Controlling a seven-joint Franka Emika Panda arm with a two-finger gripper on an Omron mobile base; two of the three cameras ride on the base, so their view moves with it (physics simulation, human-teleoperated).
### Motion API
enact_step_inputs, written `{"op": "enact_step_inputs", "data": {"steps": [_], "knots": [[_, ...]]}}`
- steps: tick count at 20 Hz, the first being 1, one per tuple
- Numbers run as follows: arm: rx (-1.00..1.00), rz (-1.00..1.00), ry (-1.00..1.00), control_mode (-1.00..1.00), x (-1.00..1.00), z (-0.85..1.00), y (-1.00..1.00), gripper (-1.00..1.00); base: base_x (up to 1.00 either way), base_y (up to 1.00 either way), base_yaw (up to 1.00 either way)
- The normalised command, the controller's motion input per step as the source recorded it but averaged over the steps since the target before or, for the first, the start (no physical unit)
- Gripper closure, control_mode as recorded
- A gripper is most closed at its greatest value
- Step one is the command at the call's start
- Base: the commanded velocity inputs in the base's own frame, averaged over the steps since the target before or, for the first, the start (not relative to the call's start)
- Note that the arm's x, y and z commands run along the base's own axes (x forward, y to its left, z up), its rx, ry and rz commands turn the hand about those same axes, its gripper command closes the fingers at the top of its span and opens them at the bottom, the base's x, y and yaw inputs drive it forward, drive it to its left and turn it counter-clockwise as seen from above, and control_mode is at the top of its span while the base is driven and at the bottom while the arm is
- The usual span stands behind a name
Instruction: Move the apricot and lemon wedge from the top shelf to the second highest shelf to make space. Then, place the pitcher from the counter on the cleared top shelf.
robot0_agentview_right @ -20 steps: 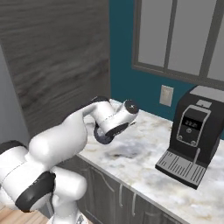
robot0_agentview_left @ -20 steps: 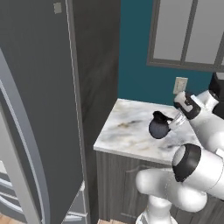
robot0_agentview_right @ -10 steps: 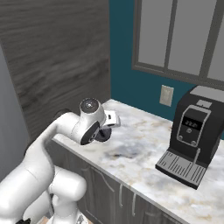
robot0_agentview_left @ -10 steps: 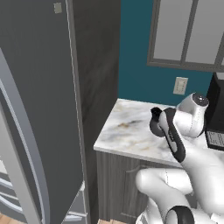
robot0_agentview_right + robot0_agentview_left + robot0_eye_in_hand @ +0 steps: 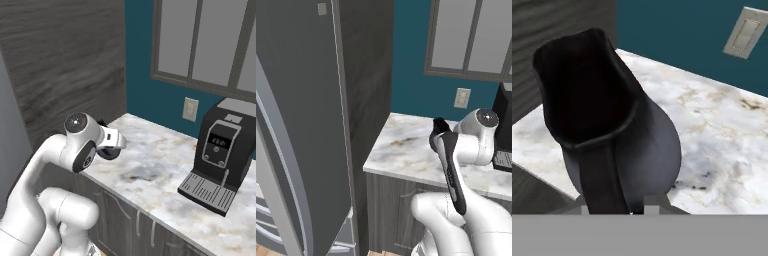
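Pitcher (image 5: 619, 145) now nearer counter (image 5: 722, 130) edge.

Marbled counter (image 5: 150, 160) bears coffee machine (image 5: 220, 155)

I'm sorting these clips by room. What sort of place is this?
Most likely a rendered home kitchen: a marbled counter over dark cabinet fronts, a black coffee machine by a wall outlet, and a tall fridge. A dark pitcher sits before the end effector.

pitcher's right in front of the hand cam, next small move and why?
Probably lift the pitcher a little higher and carry it left toward the fridge. Its handle runs down between the jaws, and both base views show it above the counter near that edge. Whether the grip is firm I cannot tell.
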Motion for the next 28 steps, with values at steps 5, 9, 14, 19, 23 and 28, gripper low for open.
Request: {"op": "enact_step_inputs", "data": {"steps": [5,9,14,19,23,28], "knots": [[0.14,0.0,-0.01,-1.0,-0.54,0.85,0.0,1.0,0.0,0.0,0.0],[0.12,0.0,-0.03,-1.0,-0.86,0.62,0.03,1.0,0.0,0.0,0.0],[0.11,-0.08,0.0,-1.0,-0.61,0.42,0.11,1.0,0.0,0.0,0.0],[0.0,-0.18,0.0,-1.0,-0.01,0.26,0.15,1.0,0.0,0.0,0.0],[0.0,-0.1,0.0,-1.0,0.18,0.0,0.25,1.0,0.0,0.0,0.0],[0.0,-0.05,0.03,1.0,0.09,0.0,0.07,1.0,0.0,0.0,0.0]]}}
